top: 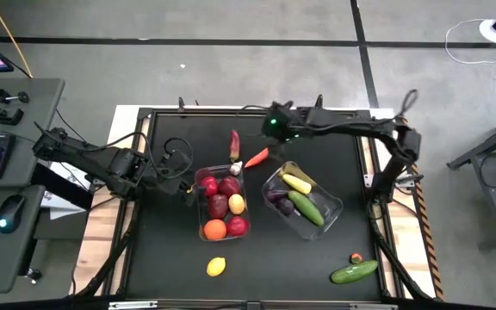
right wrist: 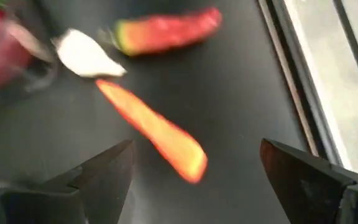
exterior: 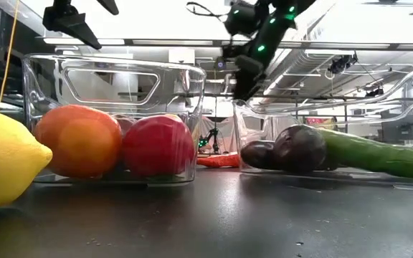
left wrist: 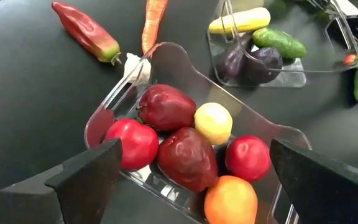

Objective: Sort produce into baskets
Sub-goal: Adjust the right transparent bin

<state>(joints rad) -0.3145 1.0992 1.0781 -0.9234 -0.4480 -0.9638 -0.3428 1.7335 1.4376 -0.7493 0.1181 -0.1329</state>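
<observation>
The left basket (top: pixel 222 207) holds red apples (left wrist: pixel 166 107), a lemon (left wrist: pixel 213 122) and an orange (left wrist: pixel 230 200). The right basket (top: pixel 303 203) holds a yellow piece (top: pixel 297 182), eggplants (top: pixel 279 201) and a cucumber (top: pixel 309 210). A carrot (right wrist: pixel 154 134), a red chili (right wrist: pixel 166 30) and a white garlic bulb (right wrist: pixel 86 55) lie on the mat behind the baskets. My right gripper (right wrist: pixel 196 149) hangs open above the carrot, touching nothing. My left gripper (left wrist: pixel 194 149) hovers open above the left basket's left side.
A loose lemon (top: pixel 216 267) lies near the front edge, ahead of the left basket. A cucumber (top: pixel 354 272) and a small red-orange piece (top: pixel 356 257) lie at the front right. The black mat is bare along its left side and far right corner.
</observation>
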